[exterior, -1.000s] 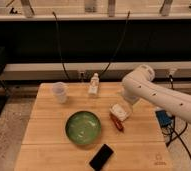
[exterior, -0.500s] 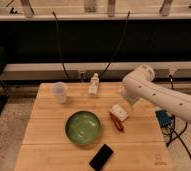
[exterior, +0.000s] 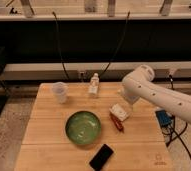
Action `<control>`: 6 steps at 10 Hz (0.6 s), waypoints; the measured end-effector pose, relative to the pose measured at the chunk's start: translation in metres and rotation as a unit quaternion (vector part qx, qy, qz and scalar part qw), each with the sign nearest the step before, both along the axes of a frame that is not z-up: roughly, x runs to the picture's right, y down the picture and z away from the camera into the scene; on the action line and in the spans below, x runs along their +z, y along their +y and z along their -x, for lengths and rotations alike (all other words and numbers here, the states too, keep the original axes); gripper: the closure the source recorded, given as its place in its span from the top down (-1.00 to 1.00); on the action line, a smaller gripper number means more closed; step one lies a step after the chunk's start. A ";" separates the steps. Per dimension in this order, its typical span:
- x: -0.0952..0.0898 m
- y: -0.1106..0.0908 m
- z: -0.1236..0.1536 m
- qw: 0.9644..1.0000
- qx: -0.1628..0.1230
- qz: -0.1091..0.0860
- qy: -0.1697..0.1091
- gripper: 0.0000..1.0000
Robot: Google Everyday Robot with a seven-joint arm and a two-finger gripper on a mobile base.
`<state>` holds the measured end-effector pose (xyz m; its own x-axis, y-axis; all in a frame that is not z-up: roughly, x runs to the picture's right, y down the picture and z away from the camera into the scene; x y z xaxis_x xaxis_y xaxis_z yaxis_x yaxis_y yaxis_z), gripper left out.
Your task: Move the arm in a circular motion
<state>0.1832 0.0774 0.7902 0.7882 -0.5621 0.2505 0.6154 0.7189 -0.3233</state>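
The large glossy white arm point(exterior: 154, 92) reaches in from the right edge over the right side of the wooden table point(exterior: 44, 135). Its rounded joint point(exterior: 138, 80) sits above the table's back right. From there it bends down to the gripper point(exterior: 120, 112), which hangs over the table right of centre. The gripper is well above and behind a reddish-brown bar point(exterior: 116, 122) lying on the wood. It does not touch the bar.
A green bowl point(exterior: 83, 128) sits at the table's middle front, with a black phone point(exterior: 101, 156) near the front edge. A clear plastic cup point(exterior: 60, 92) and a small bottle point(exterior: 93, 85) stand at the back. A blue box point(exterior: 163, 119) and cables lie beyond the table's right edge.
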 end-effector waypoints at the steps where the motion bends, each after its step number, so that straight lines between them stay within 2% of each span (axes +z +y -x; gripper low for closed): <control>1: 0.001 0.000 0.001 1.000 -0.002 -0.001 -0.002 0.60; 6: 0.004 0.000 -0.002 1.000 -0.011 -0.002 -0.006 0.60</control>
<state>0.1849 0.0773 0.7945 0.7719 -0.5810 0.2579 0.6357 0.7060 -0.3122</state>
